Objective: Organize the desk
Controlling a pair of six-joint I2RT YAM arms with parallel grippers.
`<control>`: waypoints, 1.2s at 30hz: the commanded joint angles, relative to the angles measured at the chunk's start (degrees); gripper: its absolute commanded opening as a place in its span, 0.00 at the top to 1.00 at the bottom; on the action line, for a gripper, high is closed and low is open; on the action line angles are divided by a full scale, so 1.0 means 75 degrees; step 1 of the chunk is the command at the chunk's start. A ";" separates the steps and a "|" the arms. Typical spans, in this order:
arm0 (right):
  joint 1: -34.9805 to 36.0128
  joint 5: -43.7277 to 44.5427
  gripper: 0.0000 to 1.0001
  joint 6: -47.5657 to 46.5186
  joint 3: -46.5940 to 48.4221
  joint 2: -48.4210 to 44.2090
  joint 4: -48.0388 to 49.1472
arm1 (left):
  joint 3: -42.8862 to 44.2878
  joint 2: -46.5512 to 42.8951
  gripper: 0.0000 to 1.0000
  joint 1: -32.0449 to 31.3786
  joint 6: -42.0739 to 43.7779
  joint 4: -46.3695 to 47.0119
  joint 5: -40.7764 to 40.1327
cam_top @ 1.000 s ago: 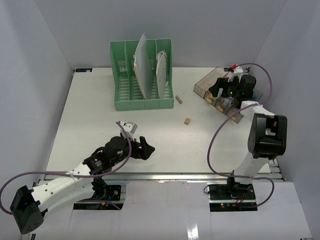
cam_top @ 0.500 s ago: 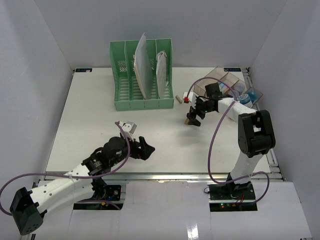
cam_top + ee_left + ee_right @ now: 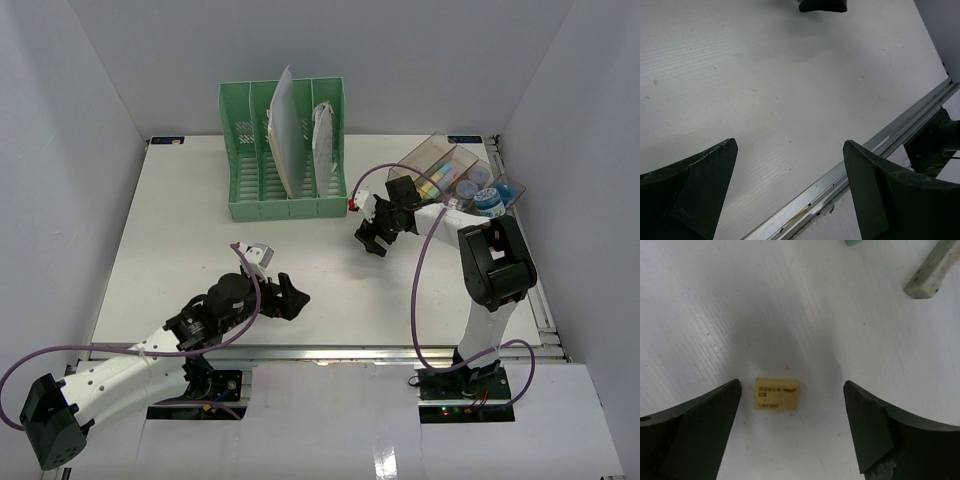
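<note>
Desk (image 3: 180,230) lies flat beneath both your grippers. Right gripper (image 3: 371,239): jaws wide open, empty, over the eraser (image 3: 776,394), which rests on the desk between the fingers, clear of both. Left gripper (image 3: 790,146): wide open, empty, above the desk near its front rail (image 3: 890,145).

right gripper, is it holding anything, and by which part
Nothing is held. The right gripper is open above a small yellow eraser that lies flat on the desk between its fingers, touching neither.

Small yellow eraser (image 3: 777,394) flat on white desk (image 3: 715,300), between wide-apart fingers (image 3: 695,430) of right hand (image 3: 791,390), pale stick (image 3: 932,272) upper right.
</note>
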 commanded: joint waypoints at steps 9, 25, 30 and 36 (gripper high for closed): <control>0.0056 0.0426 0.52 0.0349 0.0145 0.0196 -0.0319 | -0.0116 -0.0073 0.02 0.0026 0.0040 0.0147 -0.0016; -0.0318 -0.0264 0.73 0.0798 0.0935 -0.0612 -0.0451 | -0.0120 -0.0106 0.02 0.0028 0.0040 0.0135 0.0038; -0.0899 -0.0419 0.74 0.1387 0.1519 -0.0488 0.0122 | -0.0087 0.0022 0.02 0.0016 0.0049 0.0144 0.0045; -0.1622 -0.0632 0.75 0.2413 0.2401 0.0183 0.1263 | 0.0080 0.0383 0.02 0.0016 0.0172 0.0203 0.0079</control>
